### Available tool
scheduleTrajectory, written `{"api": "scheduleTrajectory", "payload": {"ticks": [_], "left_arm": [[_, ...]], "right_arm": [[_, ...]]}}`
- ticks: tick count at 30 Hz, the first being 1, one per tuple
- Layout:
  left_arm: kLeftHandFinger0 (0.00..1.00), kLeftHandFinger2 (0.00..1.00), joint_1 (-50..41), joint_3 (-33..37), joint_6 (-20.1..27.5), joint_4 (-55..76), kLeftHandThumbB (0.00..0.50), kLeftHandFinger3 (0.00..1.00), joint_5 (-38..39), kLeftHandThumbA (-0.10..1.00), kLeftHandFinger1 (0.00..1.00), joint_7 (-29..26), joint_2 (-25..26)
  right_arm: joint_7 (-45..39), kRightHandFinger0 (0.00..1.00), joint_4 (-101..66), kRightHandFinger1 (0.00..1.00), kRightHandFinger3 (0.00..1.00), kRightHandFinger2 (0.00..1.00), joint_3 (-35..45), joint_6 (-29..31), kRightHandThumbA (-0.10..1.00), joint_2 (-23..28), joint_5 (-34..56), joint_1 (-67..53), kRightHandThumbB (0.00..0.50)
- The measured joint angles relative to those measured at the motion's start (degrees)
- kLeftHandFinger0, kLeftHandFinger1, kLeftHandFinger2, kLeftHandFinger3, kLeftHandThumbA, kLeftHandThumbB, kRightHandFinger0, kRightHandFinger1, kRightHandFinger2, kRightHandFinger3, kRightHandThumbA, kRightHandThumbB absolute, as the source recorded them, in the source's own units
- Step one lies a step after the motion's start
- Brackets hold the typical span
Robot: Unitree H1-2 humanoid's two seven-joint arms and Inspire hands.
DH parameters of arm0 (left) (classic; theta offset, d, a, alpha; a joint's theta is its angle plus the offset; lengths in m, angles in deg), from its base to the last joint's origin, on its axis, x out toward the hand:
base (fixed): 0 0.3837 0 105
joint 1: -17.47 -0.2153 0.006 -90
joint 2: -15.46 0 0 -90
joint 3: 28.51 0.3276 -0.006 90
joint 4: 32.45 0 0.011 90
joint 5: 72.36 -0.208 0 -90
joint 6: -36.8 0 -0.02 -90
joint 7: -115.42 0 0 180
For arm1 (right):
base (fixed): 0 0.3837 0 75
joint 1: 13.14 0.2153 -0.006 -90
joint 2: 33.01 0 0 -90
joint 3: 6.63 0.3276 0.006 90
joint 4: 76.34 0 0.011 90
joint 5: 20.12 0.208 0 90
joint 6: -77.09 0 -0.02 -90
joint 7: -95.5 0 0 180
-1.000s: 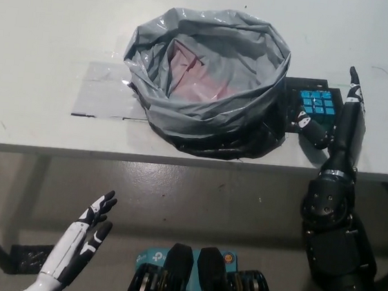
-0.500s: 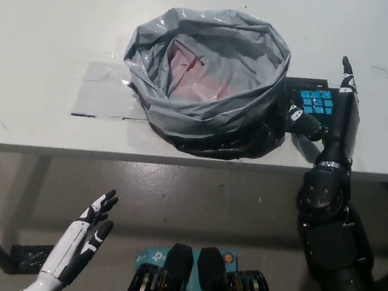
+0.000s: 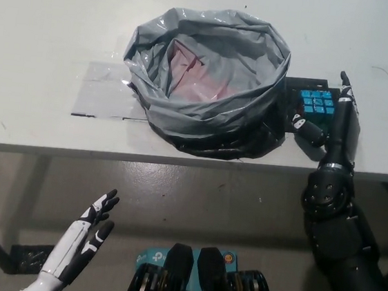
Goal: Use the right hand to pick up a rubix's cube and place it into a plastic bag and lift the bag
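Two hands are in my view. Nearest me, my left hand (image 3: 82,236) hangs below the table's front edge at the lower left, well apart from everything on top, its fingers (image 3: 102,205) spread and holding nothing.

My right hand (image 3: 325,116) reaches up over the front edge near the table's (image 3: 47,26) right end. Its fingers (image 3: 344,88) are apart, one long finger running up the right side of the Rubik's cube (image 3: 316,102) and a shorter one lying across the side facing me. They bracket the cube; I can't tell from here whether they actually press on it, and the cube is sitting on the surface, not lifted.

That cube shows a blue top face and rests on a dark patch just beside the right wall of the plastic bag (image 3: 203,122). This grey bag stands open towards the table's middle, its rim rolled outward, with something pinkish visible inside. It sits on a clear sheet (image 3: 102,93) that runs out to the left.
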Motion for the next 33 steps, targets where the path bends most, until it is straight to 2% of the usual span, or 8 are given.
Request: {"api": "scheduleTrajectory", "payload": {"ticks": [10, 14, 16, 17, 18, 20, 25, 33], "left_arm": [[1.00, 1.00, 0.10, 0.00, 0.00, 0.00, 0.191, 1.00, 0.02, 1.00, 1.00, 0.05, -0.01], [1.00, 1.00, 0.21, -0.01, 0.03, -0.01, 0.206, 1.00, 0.12, 1.00, 1.00, 0.07, -0.01], [1.00, 1.00, 0.23, -0.01, 0.05, -0.02, 0.205, 1.00, 0.18, 1.00, 1.00, 0.07, -0.01], [1.00, 1.00, 0.23, -0.01, 0.07, -0.03, 0.204, 1.00, 0.20, 1.00, 1.00, 0.07, -0.01], [1.00, 1.00, 0.24, -0.02, 0.11, -0.03, 0.204, 1.00, 0.21, 1.00, 1.00, 0.07, -0.01], [1.00, 1.00, 0.24, -0.02, 0.14, -0.02, 0.196, 1.00, 0.21, 1.00, 1.00, 0.07, -0.01], [1.00, 1.00, 0.28, -0.04, 0.13, -0.02, 0.195, 1.00, 0.21, 1.00, 1.00, 0.08, 0.00], [1.00, 1.00, 0.59, -0.15, 0.16, -0.04, 0.194, 1.00, 0.24, 1.00, 1.00, 0.07, 0.00]], "right_arm": [[0.48, 1.00, 9.07, 1.00, 1.00, 1.00, 0.57, 2.09, 0.78, 1.65, 2.36, 3.56, 0.452], [0.42, 0.98, 10.02, 1.00, 1.00, 1.00, 1.53, 3.85, 0.55, 1.66, 3.88, 4.31, 0.405], [0.11, 0.52, 10.02, 0.66, 0.98, 0.81, 2.88, 5.82, 0.48, 1.54, 5.54, 4.41, 0.386], [0.05, 0.24, 9.96, 0.35, 0.63, 0.46, 3.66, 6.56, 0.29, 1.44, 6.26, 4.42, 0.302], [0.09, 0.24, 9.90, 0.35, 0.63, 0.46, 4.50, 7.12, 0.29, 1.33, 7.19, 4.44, 0.302], [0.35, 0.01, 9.91, 0.03, 0.20, 0.13, 5.50, 7.20, -0.06, 1.19, 8.14, 4.47, 0.250], [0.87, 0.00, 9.95, 0.08, 0.57, 0.49, 6.70, 7.32, -0.10, 0.99, 9.79, 4.74, 0.207], [-0.40, 0.00, 10.11, 0.18, 0.68, 0.61, 8.16, 7.83, -0.10, 1.00, 13.33, 4.98, 0.210]]}}
